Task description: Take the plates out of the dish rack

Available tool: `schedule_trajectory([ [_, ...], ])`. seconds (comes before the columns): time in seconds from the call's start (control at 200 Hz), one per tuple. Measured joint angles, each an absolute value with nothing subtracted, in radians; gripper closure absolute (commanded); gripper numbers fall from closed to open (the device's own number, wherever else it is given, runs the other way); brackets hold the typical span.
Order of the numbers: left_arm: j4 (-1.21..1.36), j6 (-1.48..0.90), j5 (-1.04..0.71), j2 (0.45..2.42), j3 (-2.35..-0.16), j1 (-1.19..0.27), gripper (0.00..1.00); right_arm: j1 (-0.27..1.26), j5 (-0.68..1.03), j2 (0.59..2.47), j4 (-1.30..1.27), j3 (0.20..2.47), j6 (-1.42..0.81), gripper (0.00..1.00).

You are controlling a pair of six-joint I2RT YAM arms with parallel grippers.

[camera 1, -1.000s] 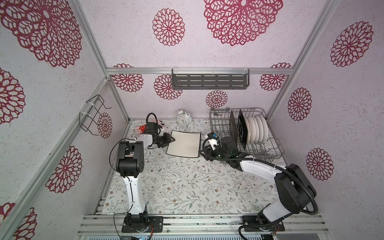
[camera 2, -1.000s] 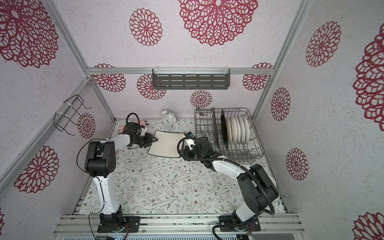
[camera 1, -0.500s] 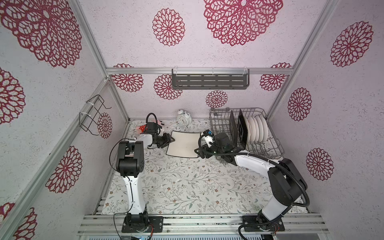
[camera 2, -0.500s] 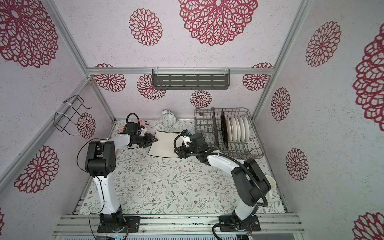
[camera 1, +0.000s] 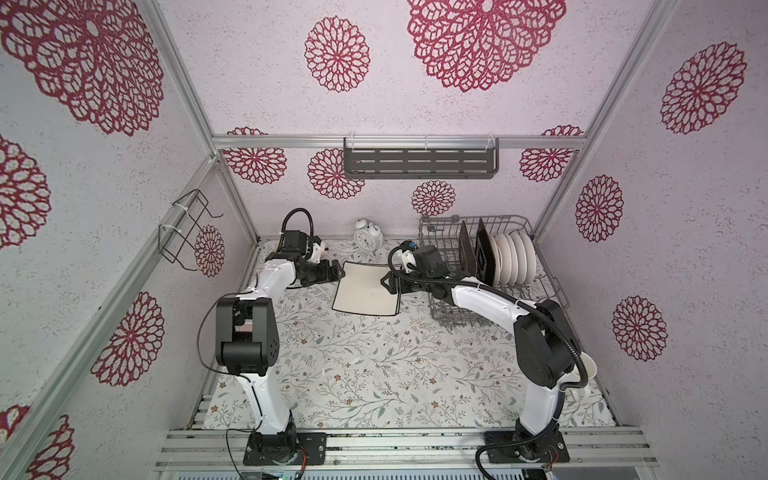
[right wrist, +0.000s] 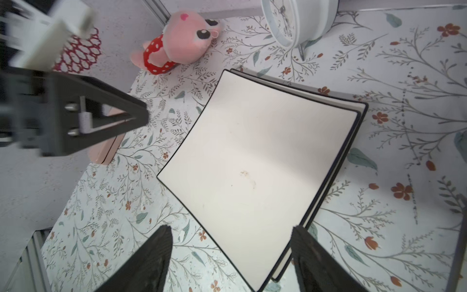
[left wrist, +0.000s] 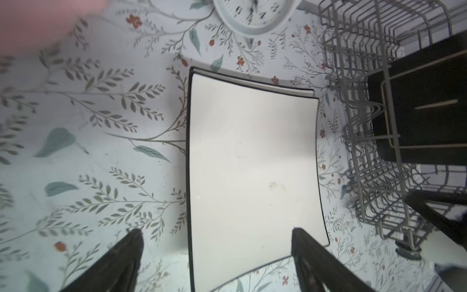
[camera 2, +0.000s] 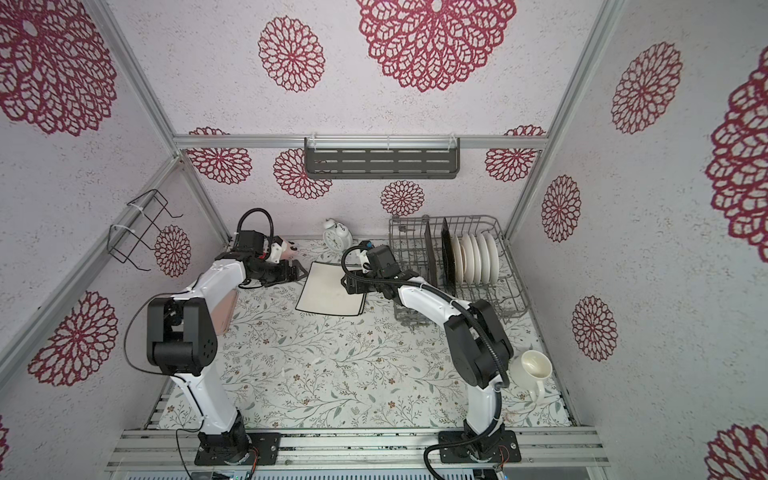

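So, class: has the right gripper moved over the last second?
Yes. The right gripper has moved mainly toward the back wall, and now hangs over the right edge of the stacked plates.

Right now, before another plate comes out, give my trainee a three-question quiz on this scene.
1. True or false: the square white plates on the table lie as a stack of two.
2. What stands on the table near the back wall, beyond that stack? A) a white alarm clock B) a kettle C) a bottle
3. How many dark-backed square plates stand upright in the dish rack, beside the round white plates?
Key: 1 true; 2 A; 3 two.
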State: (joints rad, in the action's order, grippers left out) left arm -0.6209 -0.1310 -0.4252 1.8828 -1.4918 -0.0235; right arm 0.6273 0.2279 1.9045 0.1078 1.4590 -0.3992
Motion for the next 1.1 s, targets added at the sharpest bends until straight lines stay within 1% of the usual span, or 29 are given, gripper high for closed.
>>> schedule_trajectory([
  [0.135,-0.650,0.043,-0.395,1.759,-1.436,-0.046,0.02,0.627,0.200,1.977,0.167,1.520,-0.405,0.18],
  [0.215,-0.658,0.129,-0.364,1.705,-1.379,-0.076,0.01,0.627,0.178,2.020,0.211,1.563,-0.412,0.08],
  [0.345,-0.674,0.236,-0.301,1.695,-1.334,-0.136,0.01,0.627,0.134,2.057,0.256,1.608,-0.412,0.01],
  [0.475,-0.677,0.302,-0.263,1.697,-1.309,-0.168,0.01,0.627,0.099,2.078,0.299,1.648,-0.412,0.01],
  [0.725,-0.665,0.374,-0.241,1.705,-1.283,-0.170,0.02,0.622,0.081,2.153,0.320,1.706,-0.412,0.01],
  [1.101,-0.649,0.432,-0.210,1.795,-1.260,-0.188,0.02,0.603,0.080,2.214,0.354,1.753,-0.410,0.01],
])
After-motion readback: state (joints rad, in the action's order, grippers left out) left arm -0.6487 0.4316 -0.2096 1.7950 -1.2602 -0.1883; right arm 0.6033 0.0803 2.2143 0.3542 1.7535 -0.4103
